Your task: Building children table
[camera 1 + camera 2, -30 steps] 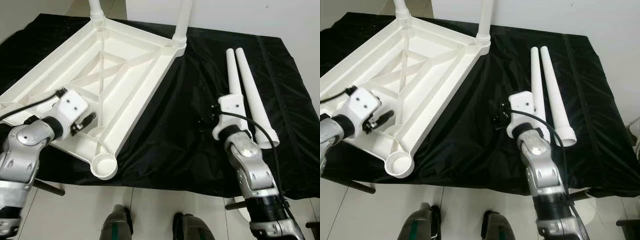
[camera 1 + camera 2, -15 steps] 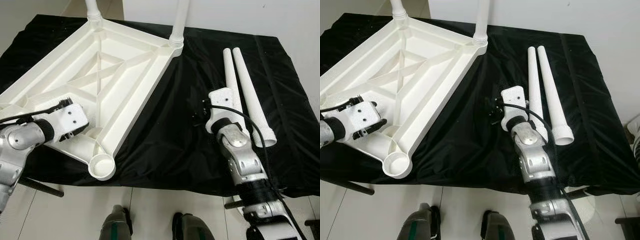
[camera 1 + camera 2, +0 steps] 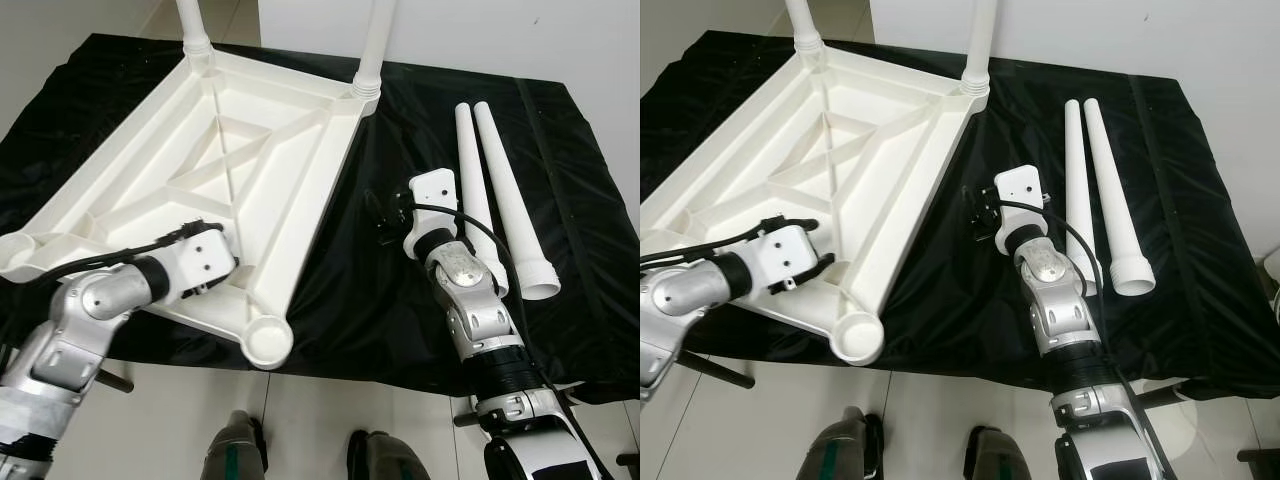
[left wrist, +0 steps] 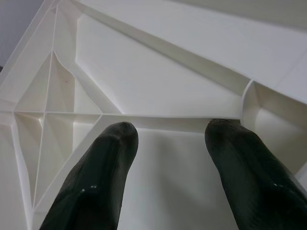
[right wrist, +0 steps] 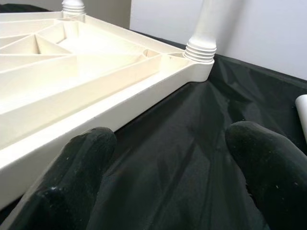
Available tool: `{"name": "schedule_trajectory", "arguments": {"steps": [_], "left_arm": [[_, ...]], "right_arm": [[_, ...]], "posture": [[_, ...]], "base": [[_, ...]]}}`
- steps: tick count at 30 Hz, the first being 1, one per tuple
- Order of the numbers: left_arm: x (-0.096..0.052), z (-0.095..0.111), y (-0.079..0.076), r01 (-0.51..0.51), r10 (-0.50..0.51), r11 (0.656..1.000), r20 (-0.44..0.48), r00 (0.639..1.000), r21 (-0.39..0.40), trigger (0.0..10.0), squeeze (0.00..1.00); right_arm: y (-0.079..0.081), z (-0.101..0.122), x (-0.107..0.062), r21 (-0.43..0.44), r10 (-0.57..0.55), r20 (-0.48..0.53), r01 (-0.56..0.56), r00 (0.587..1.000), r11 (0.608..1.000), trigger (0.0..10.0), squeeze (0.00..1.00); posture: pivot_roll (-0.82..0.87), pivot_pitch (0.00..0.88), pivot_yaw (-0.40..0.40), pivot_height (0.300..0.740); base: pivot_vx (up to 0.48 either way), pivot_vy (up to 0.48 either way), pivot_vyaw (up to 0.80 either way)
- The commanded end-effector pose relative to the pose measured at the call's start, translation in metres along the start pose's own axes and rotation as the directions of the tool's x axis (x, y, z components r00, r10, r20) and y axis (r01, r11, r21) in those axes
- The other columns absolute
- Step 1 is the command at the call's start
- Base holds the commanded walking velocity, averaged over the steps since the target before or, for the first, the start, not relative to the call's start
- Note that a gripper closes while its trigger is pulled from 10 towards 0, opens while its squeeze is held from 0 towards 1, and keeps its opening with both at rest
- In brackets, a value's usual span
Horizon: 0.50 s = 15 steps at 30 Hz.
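I've got the left tool [image 4: 168, 158] spread open over the upturned white plastic tabletop [image 3: 240, 170] at centre-left, right tool [image 5: 168, 167] open too, nearer the two loose white tapered legs [image 3: 500, 200] lying lengthwise right of it.

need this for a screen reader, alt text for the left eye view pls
An upturned white tabletop lies on a black cloth, two legs already fitted at its far corners. The left gripper reaches inside its ribbed underside; the right gripper is open over the cloth beside two loose legs.
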<state>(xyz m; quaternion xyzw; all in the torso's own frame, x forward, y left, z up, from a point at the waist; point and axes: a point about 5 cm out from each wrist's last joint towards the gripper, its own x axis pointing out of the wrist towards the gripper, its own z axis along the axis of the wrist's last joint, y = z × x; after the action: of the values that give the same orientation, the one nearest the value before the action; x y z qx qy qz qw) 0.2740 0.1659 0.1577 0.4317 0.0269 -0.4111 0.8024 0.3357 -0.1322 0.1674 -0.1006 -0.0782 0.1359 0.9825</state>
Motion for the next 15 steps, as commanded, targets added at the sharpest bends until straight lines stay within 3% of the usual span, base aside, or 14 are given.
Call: {"name": "schedule_trajectory", "arguments": {"steps": [1,2,4,6,15], "left_arm": [[0.016,-0.006,-0.036,0.188,-0.189,0.981,-0.009,0.982,-0.053,10.0,0.0],[0.016,-0.006,-0.036,0.188,-0.189,0.981,-0.009,0.982,-0.053,10.0,0.0],[0.035,0.009,-0.036,0.165,-0.162,0.984,0.043,0.986,-0.064,10.0,0.0],[0.041,0.014,-0.034,0.154,-0.15,0.986,0.061,0.987,-0.07,10.0,0.0],[0.043,0.007,-0.015,0.001,0.005,0.99,0.047,0.999,-0.139,10.0,0.0]], "right_arm": [[-0.003,-0.002,-0.001,0.003,-0.018,0.0,0.018,1.0,1.0,10.0,0.0],[-0.003,-0.002,-0.001,0.003,-0.018,0.0,0.018,1.0,1.0,10.0,0.0],[-0.006,-0.003,-0.003,0.007,-0.043,0.005,0.043,0.999,0.999,10.0,0.0],[-0.007,-0.004,-0.005,0.009,-0.053,0.006,0.053,0.999,0.999,10.0,0.0],[-0.008,-0.002,-0.018,0.058,-0.095,0.049,0.092,0.994,0.994,10.0,0.0]], "posture": [[0.08,0.121,-0.003,0.74],[0.08,0.121,-0.003,0.74],[0.06,0.114,0.007,0.74],[0.06,0.114,0.007,0.74],[0.05,0.11,0.012,0.74]], "base": [[0.0,0.0,0.0],[0.0,0.0,0.0],[0.0,0.0,0.0],[0.0,0.0,0.0],[0.0,0.0,0.0]]}}
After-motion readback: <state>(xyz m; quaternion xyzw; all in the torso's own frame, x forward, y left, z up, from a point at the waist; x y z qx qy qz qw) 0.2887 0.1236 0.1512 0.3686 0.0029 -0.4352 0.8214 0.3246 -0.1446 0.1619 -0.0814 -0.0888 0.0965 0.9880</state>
